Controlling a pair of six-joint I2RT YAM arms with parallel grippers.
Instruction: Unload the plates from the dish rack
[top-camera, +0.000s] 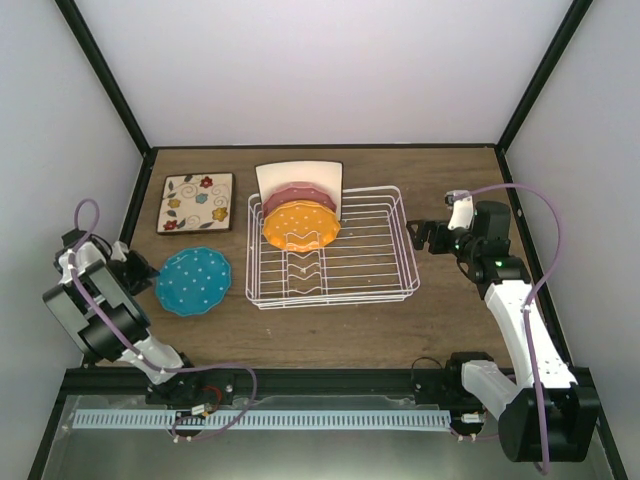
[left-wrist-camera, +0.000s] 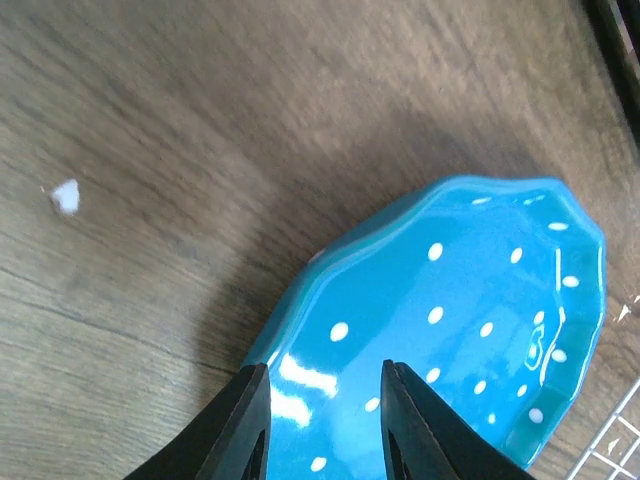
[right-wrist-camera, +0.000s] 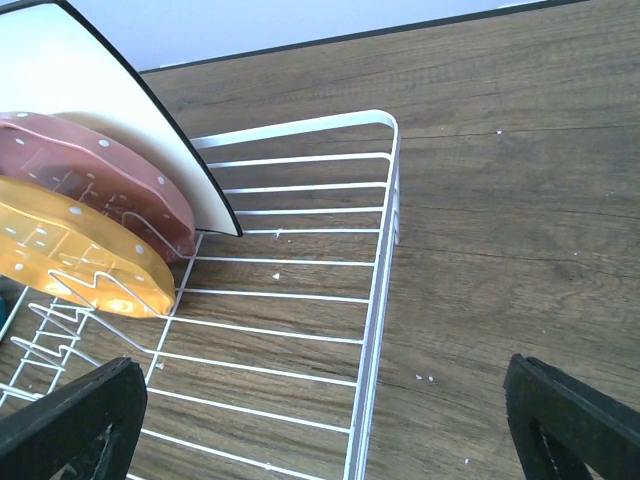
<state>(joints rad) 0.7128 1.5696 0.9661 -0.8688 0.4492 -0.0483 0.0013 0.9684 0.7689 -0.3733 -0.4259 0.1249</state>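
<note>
The white wire dish rack (top-camera: 375, 270) stands mid-table. Three plates stand in its left end: a plain cream square one (top-camera: 300, 176) at the back, a pink one (top-camera: 297, 193), then an orange dotted one (top-camera: 300, 226). The right wrist view shows the rack (right-wrist-camera: 385, 250) with the cream (right-wrist-camera: 90, 90), pink (right-wrist-camera: 100, 180) and orange (right-wrist-camera: 70, 250) plates. A floral square plate (top-camera: 196, 202) and a blue dotted plate (top-camera: 193, 281) lie flat on the table left of the rack. My left gripper (top-camera: 143, 268) (left-wrist-camera: 325, 368) is open over the blue plate's (left-wrist-camera: 470, 300) left edge. My right gripper (top-camera: 413, 236) (right-wrist-camera: 322, 365) is wide open by the rack's right end.
White walls and black frame posts (top-camera: 105, 85) enclose the wooden table (top-camera: 330, 335). A small white speck (left-wrist-camera: 65, 195) lies on the wood left of the blue plate. The rack's corner (left-wrist-camera: 615, 440) shows just right of that plate.
</note>
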